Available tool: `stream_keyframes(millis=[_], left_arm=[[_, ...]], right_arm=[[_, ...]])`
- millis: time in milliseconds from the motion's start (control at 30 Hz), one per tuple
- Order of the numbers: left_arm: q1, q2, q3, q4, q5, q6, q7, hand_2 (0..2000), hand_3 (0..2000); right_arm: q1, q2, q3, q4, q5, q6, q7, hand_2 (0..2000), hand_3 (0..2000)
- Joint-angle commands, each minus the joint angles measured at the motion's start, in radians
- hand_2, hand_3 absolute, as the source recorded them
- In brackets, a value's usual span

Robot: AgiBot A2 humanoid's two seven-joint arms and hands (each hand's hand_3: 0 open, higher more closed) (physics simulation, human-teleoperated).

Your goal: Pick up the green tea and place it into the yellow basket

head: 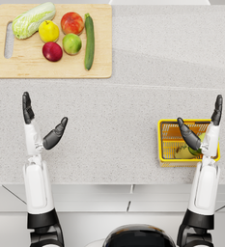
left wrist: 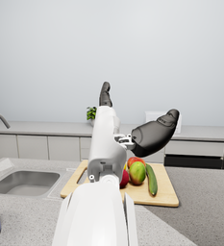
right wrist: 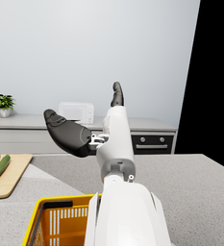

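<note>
Pale green-yellow, the green tea (head: pixel 182 153) seems to lie already inside the yellow basket (head: pixel 166 123), directly beneath the right hand (head: pixel 206 135), which covers part of it. How its long axis runs cannot be told. That hand hangs above the basket with fingers spread apart and nothing in them. The right wrist view shows only part of the basket, left of the forearm, not the tea. The left hand (head: pixel 36 135), likewise spread and holding nothing, hovers over bare worktop (head: pixel 109 125), well apart from the basket, so the right is plainly the nearer. Beyond the left hand lies a wooden cutting board (head: pixel 51 72) with fruit and vegetables. Judged so, the placing looks done.
</note>
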Motion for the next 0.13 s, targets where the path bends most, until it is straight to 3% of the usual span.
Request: stream_keyframes(millis=[33,133], left_arm=[[0.0,0.0,0.0,0.0,0.0,0.0,0.0,0,0],[-0.001,0.0,0.0,0.0,0.0,0.0,0.0,0,0]], right_arm=[[0.0,0.0,0.0,0.0,0.0,0.0,0.0,0,0],[-0.001,0.0,0.0,0.0,0.0,0.0,0.0,0,0]])
